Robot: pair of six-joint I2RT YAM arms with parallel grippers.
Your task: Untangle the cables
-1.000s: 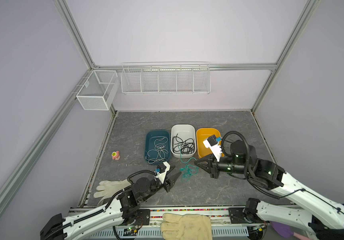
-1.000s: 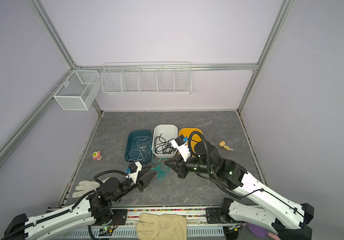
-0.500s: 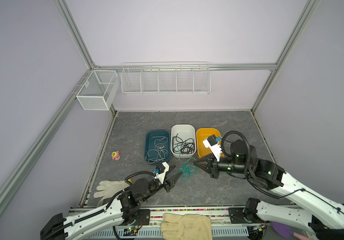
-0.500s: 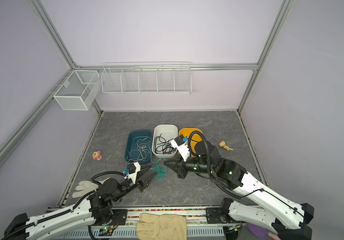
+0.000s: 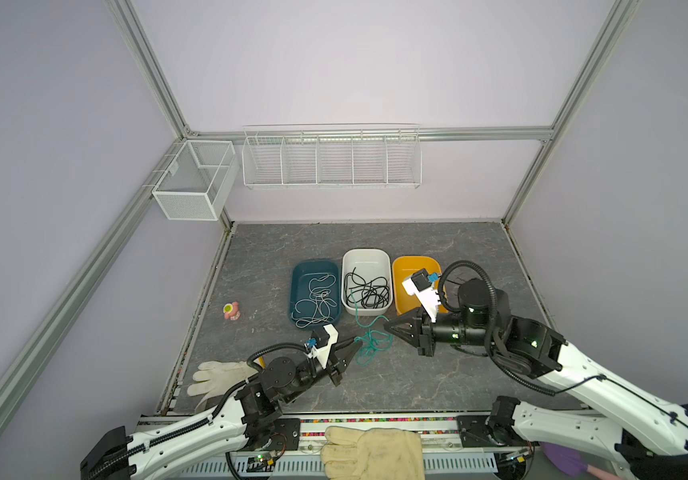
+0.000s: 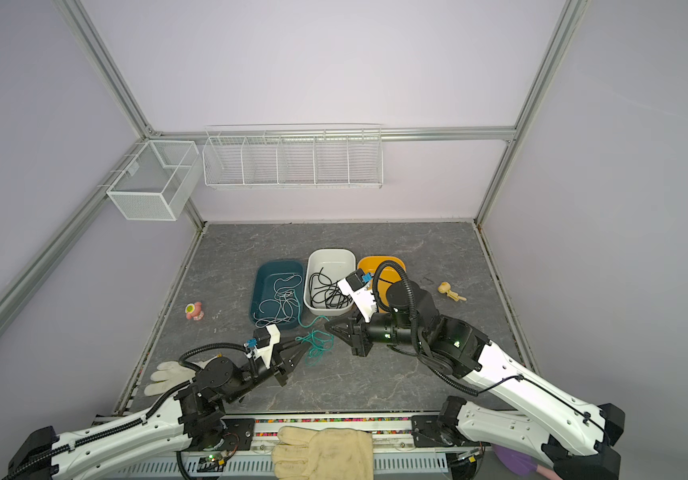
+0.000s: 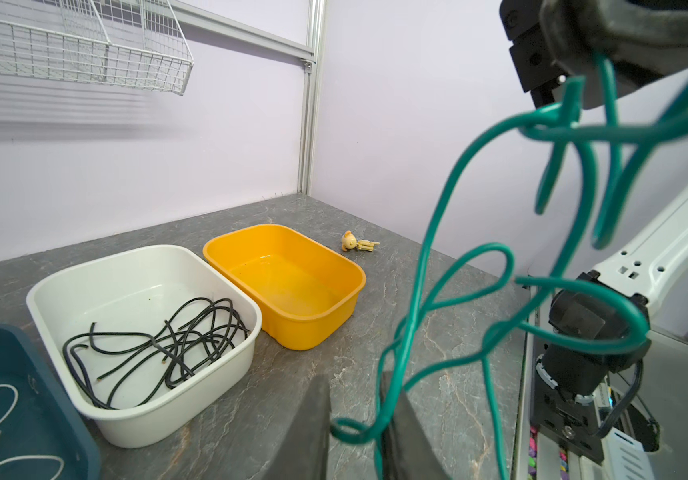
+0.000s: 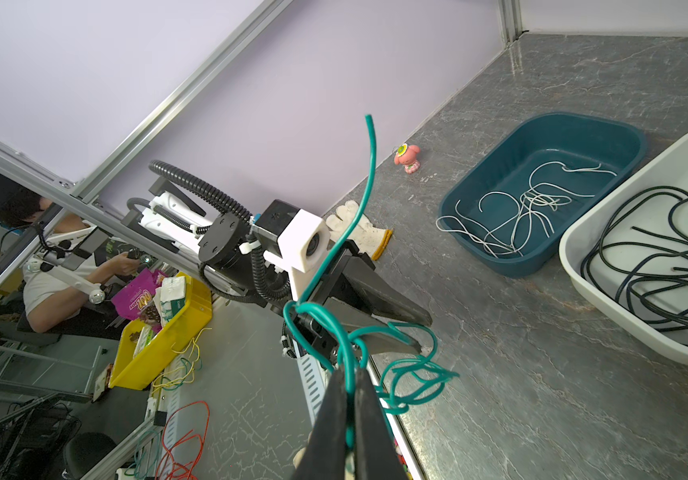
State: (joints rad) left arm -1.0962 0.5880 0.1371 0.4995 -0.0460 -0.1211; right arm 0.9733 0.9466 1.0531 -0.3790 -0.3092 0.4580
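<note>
My right gripper (image 8: 348, 376) is clamped on the knotted teal-green thin cable (image 5: 369, 345), which hangs between the two arms over the grey marbled tabletop (image 5: 417, 374), just in front of the white rectangular plastic tub (image 5: 365, 252). My left gripper (image 7: 355, 384) has its jaws narrowly apart, one strand running between them unpinched. If I pull apart now, I reckon the knot cinches tighter, or that strand simply slides out of the left jaws.

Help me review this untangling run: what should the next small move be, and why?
Probably close the left pincer on the thin teal-green cable: a strand runs between its slightly parted jaws, and the right pincer is shut on the same knotted cable, so both could then pull apart.
</note>
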